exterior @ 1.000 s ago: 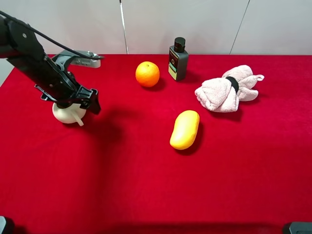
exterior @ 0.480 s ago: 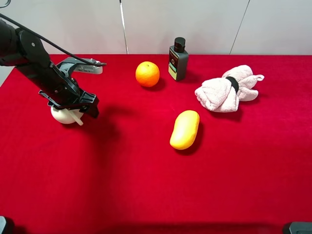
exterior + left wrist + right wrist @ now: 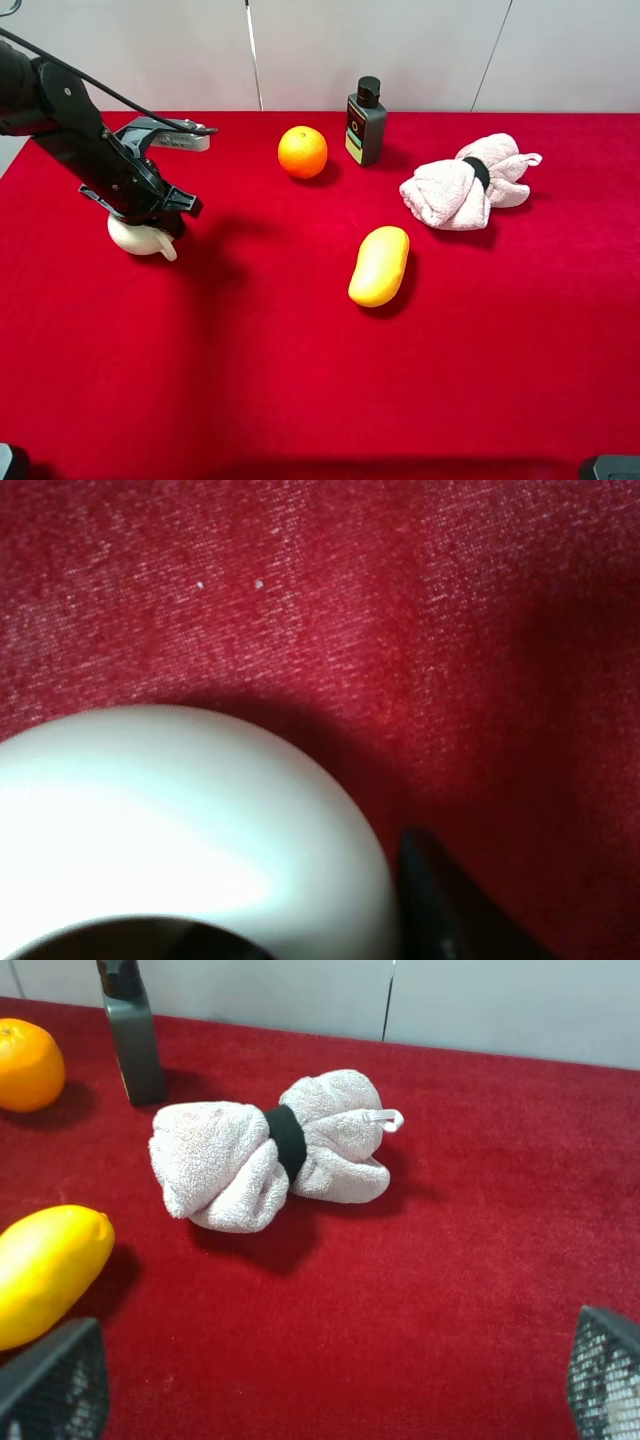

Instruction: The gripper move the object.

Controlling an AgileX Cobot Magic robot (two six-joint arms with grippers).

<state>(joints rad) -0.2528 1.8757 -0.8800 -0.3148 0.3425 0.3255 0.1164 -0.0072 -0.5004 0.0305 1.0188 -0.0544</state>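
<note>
The cream-white pitcher [image 3: 133, 236] stands on the red cloth at the left, its loop handle toward the front right. My left gripper [image 3: 150, 213] is down on top of it and hides its upper part. In the left wrist view the pitcher [image 3: 170, 830] fills the lower left of the frame, with one black finger [image 3: 450, 910] tight against its side; the other finger is hidden. The gripper looks shut on the pitcher. My right gripper [image 3: 325, 1400] is open and empty, its fingertips wide apart, and it is out of the exterior high view.
An orange [image 3: 302, 152] and a dark bottle [image 3: 365, 122] stand at the back middle. A yellow mango [image 3: 379, 266] lies in the middle. A pink rolled towel [image 3: 465, 183] lies at the back right. The red cloth [image 3: 300, 380] covers the table.
The left gripper moved slightly down, then closed on the pitcher. The pitcher turned a little, so its handle now points more to the front right. The right side has not moved.
</note>
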